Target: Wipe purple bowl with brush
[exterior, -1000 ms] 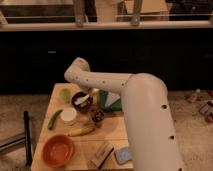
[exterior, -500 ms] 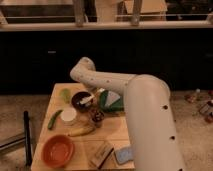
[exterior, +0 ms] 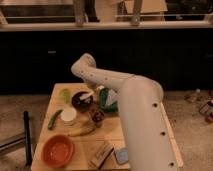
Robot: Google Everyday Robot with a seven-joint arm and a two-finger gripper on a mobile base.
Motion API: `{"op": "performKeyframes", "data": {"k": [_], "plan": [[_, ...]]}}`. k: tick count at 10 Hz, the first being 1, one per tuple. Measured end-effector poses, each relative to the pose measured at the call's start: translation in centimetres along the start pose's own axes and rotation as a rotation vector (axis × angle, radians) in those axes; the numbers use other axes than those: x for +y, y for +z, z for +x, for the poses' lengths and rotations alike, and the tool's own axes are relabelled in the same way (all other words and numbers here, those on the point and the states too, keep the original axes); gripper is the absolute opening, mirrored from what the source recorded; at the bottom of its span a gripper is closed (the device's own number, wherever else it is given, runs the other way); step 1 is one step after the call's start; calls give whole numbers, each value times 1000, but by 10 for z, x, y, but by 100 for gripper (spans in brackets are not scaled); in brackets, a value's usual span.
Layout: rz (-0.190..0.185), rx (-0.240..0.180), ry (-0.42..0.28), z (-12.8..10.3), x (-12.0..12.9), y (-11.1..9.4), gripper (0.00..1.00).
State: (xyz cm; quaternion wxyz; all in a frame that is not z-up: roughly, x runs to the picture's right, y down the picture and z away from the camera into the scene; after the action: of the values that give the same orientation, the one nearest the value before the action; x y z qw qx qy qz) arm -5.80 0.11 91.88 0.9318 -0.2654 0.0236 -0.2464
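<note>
My end effector (exterior: 90, 94) hangs over the right rim of the purple bowl (exterior: 79, 102), the brush (exterior: 85, 98) just bowl-side of it; grip state cannot be told

Orange bowl (exterior: 57, 150) front-left on table (exterior: 114, 132); banana (exterior: 82, 131) beside white container (exterior: 68, 115).

Arm (exterior: 134, 95): smooth cream-white casing in thick, rounded tubular segments, broadest at the lower right of the frame and slimmer toward the rounded joint at upper centre. Small dark round marks run down the broad segment. Gripper (exterior: 89, 96): pale, small, at centre-left of the frame.
</note>
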Motion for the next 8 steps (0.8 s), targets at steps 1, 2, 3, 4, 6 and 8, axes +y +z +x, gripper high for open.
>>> {"op": "performKeyframes", "data": {"k": [1, 2, 3, 4, 6, 8], "plan": [[4, -4, 2, -3, -4, -1, 2], [11, -9, 0, -7, -8, -2, 2], [22, -14, -6, -12, -11, -3, 2], [33, -18, -19, -19, -13, -6, 2], [49, -19, -69, -35, -14, -10, 2], [58, -13, -110, -42, -9, -13, 2]]}}
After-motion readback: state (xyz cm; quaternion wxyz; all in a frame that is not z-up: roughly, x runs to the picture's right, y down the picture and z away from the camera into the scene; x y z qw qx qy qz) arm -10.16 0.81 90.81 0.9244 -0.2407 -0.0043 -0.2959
